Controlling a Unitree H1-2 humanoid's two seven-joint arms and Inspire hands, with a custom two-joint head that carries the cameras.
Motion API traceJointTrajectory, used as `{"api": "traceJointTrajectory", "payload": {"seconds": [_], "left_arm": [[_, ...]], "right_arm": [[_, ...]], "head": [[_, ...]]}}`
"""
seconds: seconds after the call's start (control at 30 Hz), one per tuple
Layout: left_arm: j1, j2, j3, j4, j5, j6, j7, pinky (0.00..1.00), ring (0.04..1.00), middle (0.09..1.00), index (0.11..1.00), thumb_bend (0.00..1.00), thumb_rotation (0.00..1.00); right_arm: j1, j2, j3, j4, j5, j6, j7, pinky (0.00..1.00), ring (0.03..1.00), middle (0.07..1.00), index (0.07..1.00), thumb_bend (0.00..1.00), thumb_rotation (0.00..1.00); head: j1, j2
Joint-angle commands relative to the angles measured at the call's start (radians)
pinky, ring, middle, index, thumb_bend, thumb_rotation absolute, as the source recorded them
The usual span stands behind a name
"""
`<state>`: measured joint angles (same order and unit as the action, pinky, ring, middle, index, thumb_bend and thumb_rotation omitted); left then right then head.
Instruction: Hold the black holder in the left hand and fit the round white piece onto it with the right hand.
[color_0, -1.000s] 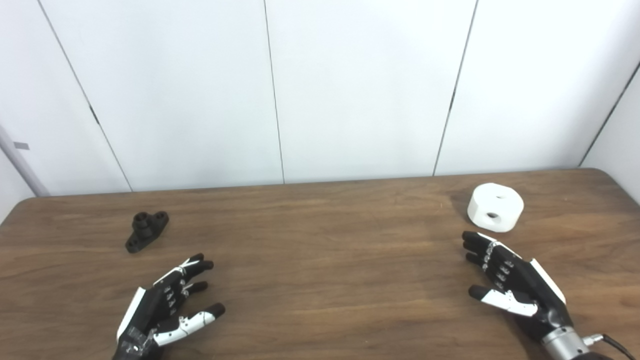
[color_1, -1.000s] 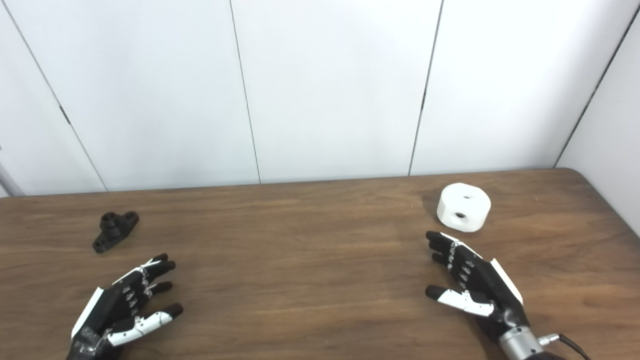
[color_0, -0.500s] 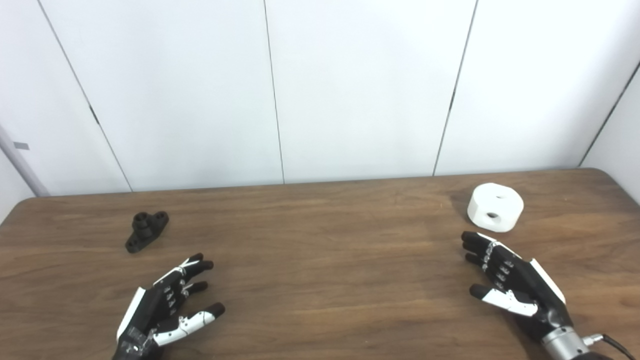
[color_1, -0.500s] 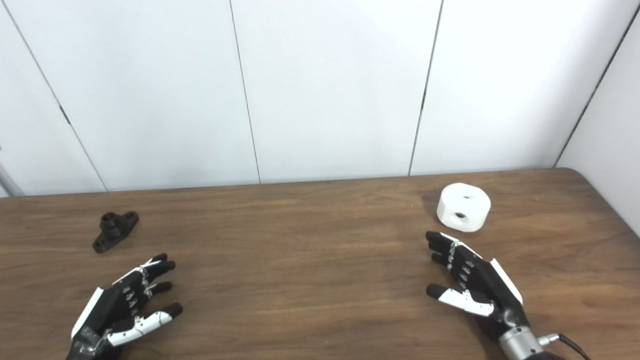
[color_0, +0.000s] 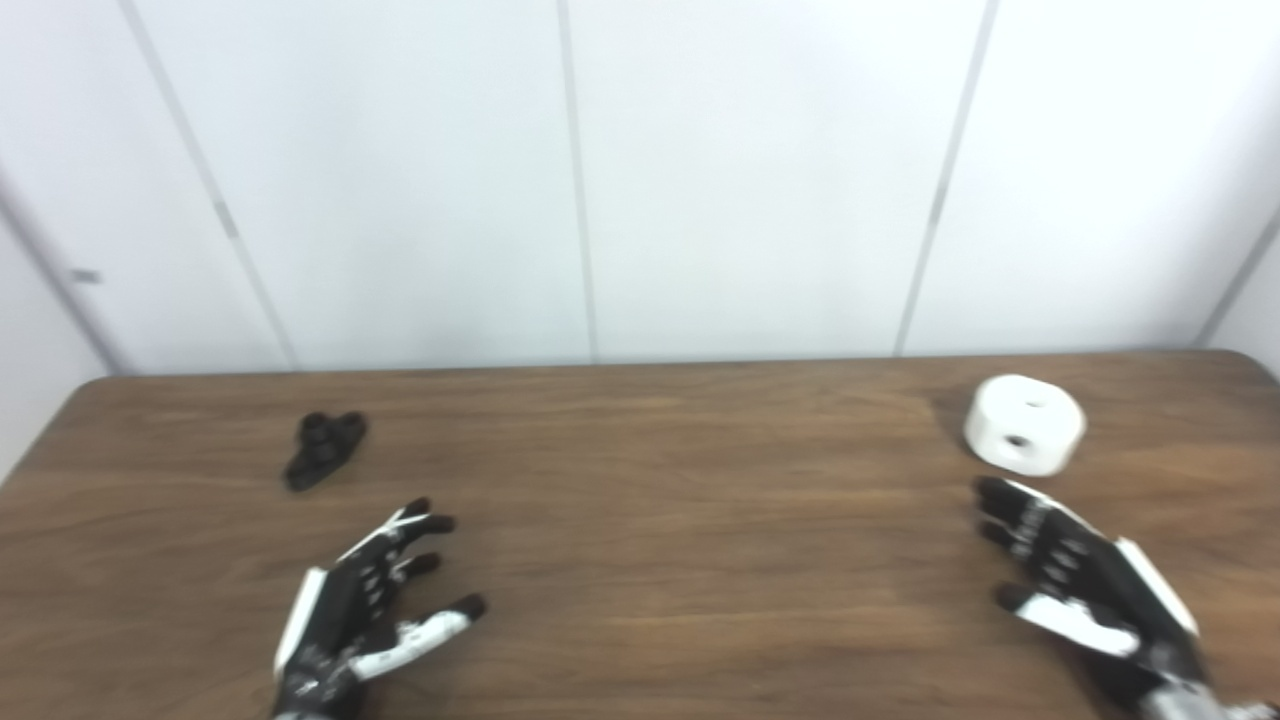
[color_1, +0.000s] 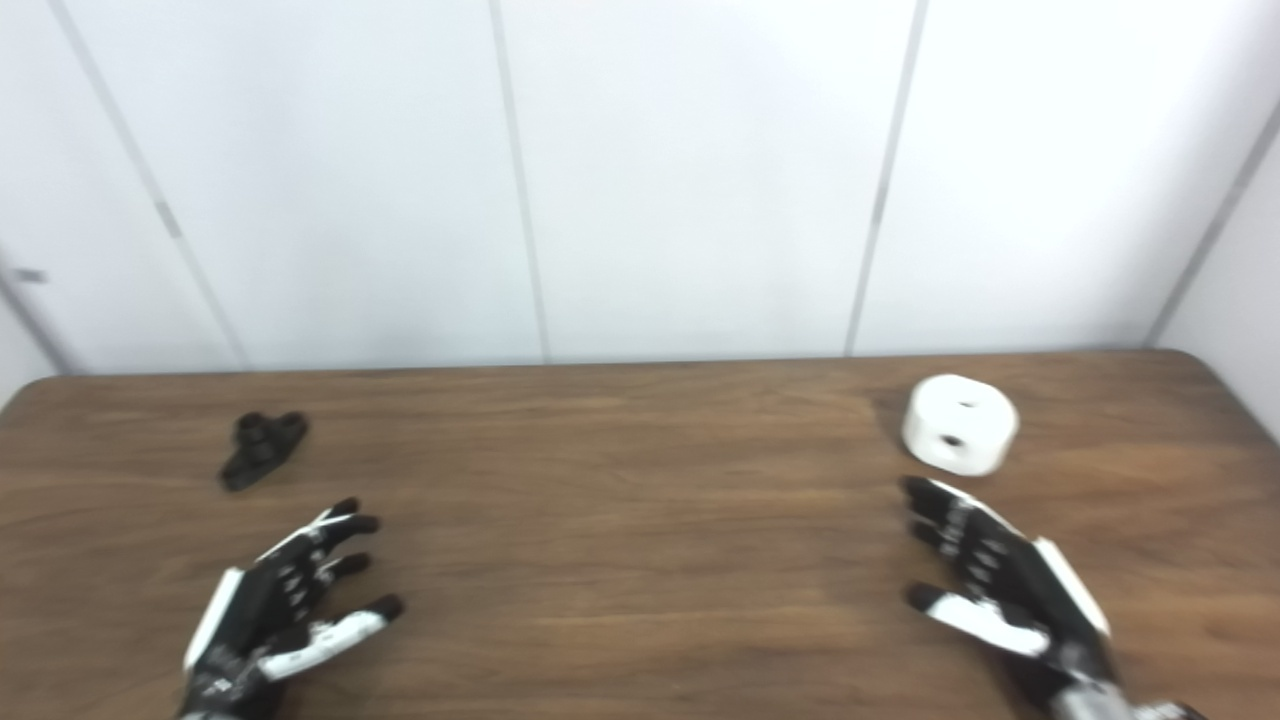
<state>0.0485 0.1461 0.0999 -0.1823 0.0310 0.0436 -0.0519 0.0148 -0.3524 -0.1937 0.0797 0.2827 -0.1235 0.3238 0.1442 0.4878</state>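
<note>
You have both hands low over the brown wooden table (color_0: 640, 470), each holding nothing. Your left hand (color_0: 360, 620) sits at about 7 o'clock in the view, palm turned inward, its black-and-white fingers (color_0: 420, 525) spread apart and pointing toward 1 o'clock. The small black plastic holder (color_0: 325, 449) lies flat on the table at about 9 o'clock, well apart from that hand, up and slightly left of its fingertips. Your right hand (color_0: 1085, 580) sits at about 4 o'clock, fingers likewise spread and pointing toward 11 o'clock. The round white plastic piece (color_0: 1024, 424) rests on the table at about 3 o'clock, just beyond those fingertips without touching them; 2 small holes show in it, 1 on top and 1 on its side. Both views are slightly blurred.
</note>
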Motion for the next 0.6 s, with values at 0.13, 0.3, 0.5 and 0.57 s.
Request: {"api": "traceJointTrajectory", "payload": {"seconds": [0.13, 0.3, 0.5, 0.57], "left_arm": [[-0.018, -0.006, 0.045, -0.143, 0.131, 0.019, 0.104, 0.99, 0.975, 0.937, 0.674, 0.80, 0.03], [-0.044, -0.017, 0.086, -0.187, 0.221, 0.024, 0.183, 0.94, 0.952, 0.920, 0.659, 0.81, 0.06], [-0.084, -0.034, 0.121, -0.179, 0.315, 0.049, 0.261, 1.00, 0.994, 0.965, 0.678, 0.81, 0.12], [-0.098, -0.036, 0.124, -0.174, 0.348, 0.066, 0.281, 1.00, 0.999, 0.990, 0.702, 0.82, 0.14]], "right_arm": [[0.027, -0.024, -0.015, 0.025, 0.051, 0.010, 0.026, 0.91, 0.913, 0.878, 0.795, 0.95, 0.37], [0.025, -0.031, -0.020, 0.035, 0.075, 0.008, 0.043, 0.93, 0.919, 0.889, 0.807, 0.92, 0.37], [0.015, -0.036, -0.021, 0.068, 0.066, -0.030, 0.059, 0.95, 0.930, 0.900, 0.816, 0.88, 0.37], [0.014, -0.036, -0.022, 0.076, 0.066, -0.039, 0.063, 0.95, 0.934, 0.907, 0.820, 0.85, 0.37]], "head": [[0.076, -0.005], [0.117, -0.017], [0.160, -0.028], [0.169, -0.030]]}}
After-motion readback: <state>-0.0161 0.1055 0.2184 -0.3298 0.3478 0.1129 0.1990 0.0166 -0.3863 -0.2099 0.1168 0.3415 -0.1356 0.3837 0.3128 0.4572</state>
